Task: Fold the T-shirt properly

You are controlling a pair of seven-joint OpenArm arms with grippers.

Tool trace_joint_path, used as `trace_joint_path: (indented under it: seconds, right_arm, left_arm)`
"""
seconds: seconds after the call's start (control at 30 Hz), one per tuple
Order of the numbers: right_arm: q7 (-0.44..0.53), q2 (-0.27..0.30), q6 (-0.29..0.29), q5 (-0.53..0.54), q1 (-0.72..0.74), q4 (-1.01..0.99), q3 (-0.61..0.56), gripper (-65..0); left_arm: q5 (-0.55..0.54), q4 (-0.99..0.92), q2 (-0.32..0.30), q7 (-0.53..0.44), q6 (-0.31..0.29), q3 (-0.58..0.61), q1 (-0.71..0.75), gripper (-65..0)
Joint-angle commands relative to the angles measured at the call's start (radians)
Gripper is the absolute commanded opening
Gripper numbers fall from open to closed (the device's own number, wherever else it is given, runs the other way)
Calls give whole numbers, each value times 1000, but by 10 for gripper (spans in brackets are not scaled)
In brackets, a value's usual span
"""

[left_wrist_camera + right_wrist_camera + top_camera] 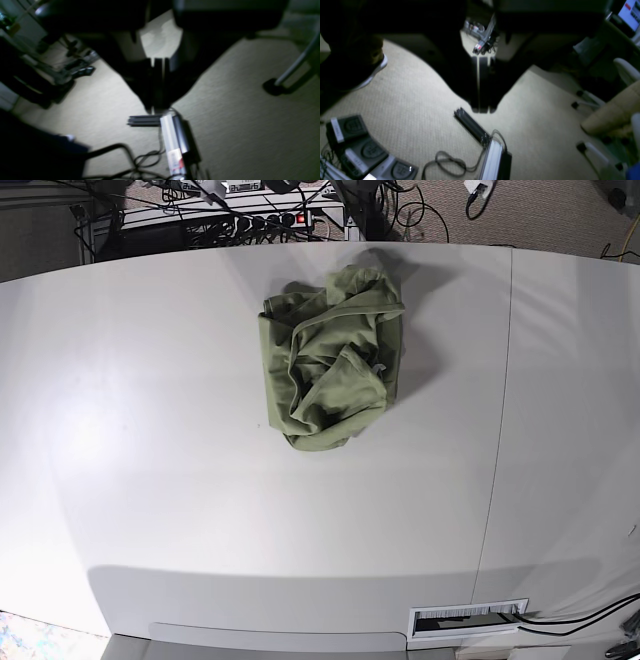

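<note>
The olive-green T-shirt lies crumpled in a heap on the white table, toward the back middle in the base view. Only the tips of both arms show in the base view, at the back edge. In the left wrist view my left gripper hangs over carpet floor with its dark fingers pressed together and nothing between them. In the right wrist view my right gripper is likewise shut and empty over the floor. The T-shirt shows in neither wrist view.
A seam runs front to back down the table's right part, and a cable slot sits at the front edge. Below the grippers are carpet, cables, an aluminium rail, foot pedals and chair legs.
</note>
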Motion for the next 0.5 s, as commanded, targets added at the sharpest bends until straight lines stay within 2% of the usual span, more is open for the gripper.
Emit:
trace_joint_path:
  seconds: [0.0,0.13,0.23,0.37,0.47]
  right_arm:
    - [33,4,11,-15,7,-8,4,-646]
    - [147,-23,10,-135,43,-60,4,-646]
    - [228,-51,-17,-211,72,-113,4,-646]
    - [238,-101,-208,-226,111,-198,4,-646]
    - [257,-122,-306,-229,132,-249,3,-646]
  left_arm:
    - [3,-14,-6,-18,5,10,2,-650]
    - [3,-137,25,-72,105,42,-51,-650]
    - [3,-253,77,-99,144,41,-111,-650]
    - [40,-390,156,-107,193,41,-191,-650]
    - [89,-444,203,-135,245,41,-227,-650]
